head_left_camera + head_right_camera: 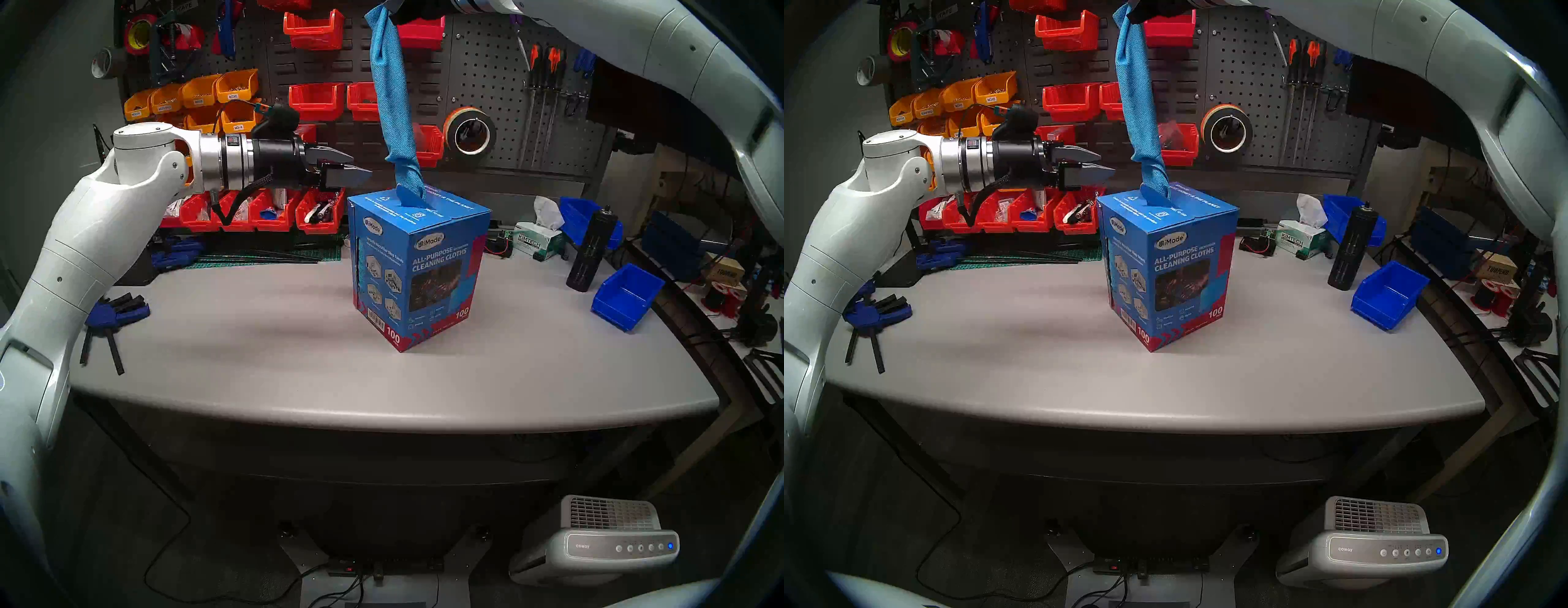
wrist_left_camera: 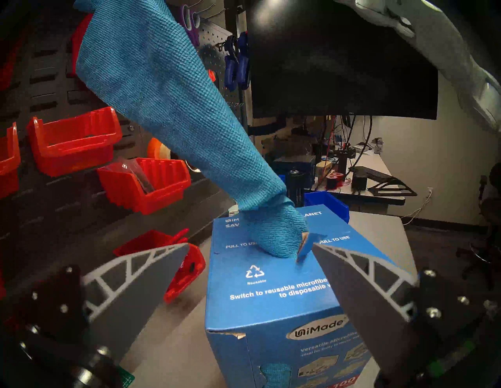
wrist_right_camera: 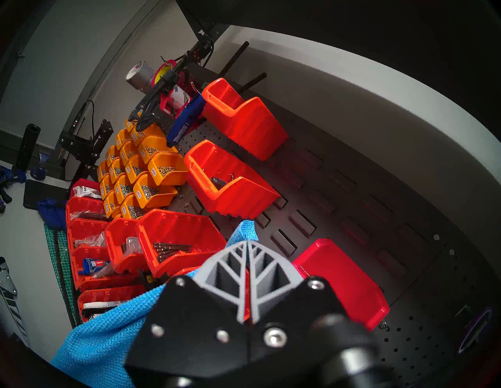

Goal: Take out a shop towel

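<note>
The left gripper (image 1: 354,167) points level toward the right with its jaws apart; the right gripper (image 3: 248,245), high up, is clamped tight

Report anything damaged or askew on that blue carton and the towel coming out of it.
The blue carton has a torn top front corner and a bent-up flap at its slot. The shop towel stretches taut, its lower end still in the slot.

You cannot see the right gripper (image 3: 248,245) whole in the head views: the top edge cuts it off where it pinches the shop towel (image 1: 392,106). The towel's lower end is hidden inside the carton (image 1: 418,271) slot. In the left wrist view, the right finger covers part of the carton.
</note>
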You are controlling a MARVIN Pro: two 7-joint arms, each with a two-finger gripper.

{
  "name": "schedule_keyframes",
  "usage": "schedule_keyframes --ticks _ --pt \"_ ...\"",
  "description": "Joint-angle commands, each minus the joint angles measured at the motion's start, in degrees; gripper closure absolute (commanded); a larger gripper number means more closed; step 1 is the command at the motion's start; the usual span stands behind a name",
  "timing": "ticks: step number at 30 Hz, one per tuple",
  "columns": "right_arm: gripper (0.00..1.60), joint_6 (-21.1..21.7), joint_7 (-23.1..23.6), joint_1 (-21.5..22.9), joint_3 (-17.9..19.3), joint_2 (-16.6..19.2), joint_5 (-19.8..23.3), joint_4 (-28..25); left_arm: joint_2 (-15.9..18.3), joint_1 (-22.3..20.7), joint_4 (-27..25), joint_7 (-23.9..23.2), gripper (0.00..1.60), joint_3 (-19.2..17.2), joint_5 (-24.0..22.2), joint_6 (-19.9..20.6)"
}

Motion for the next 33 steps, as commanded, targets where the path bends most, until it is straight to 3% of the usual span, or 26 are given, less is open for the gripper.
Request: schedule_keyframes --ticks 1,33 --pt "1.6 -0.62 -0.51 2.63 1.77 0.1 0.1 0.38 -3.02 -4.81 0.56 -0.14 0.0 -1.71 -0.71 -1.0" --pt "1.6 -0.63 -0.53 2.59 1.91 0.09 0.02 0.4 -11.89 -7.48 8.21 -2.02 0.0 -1.66 -3.69 -0.71"
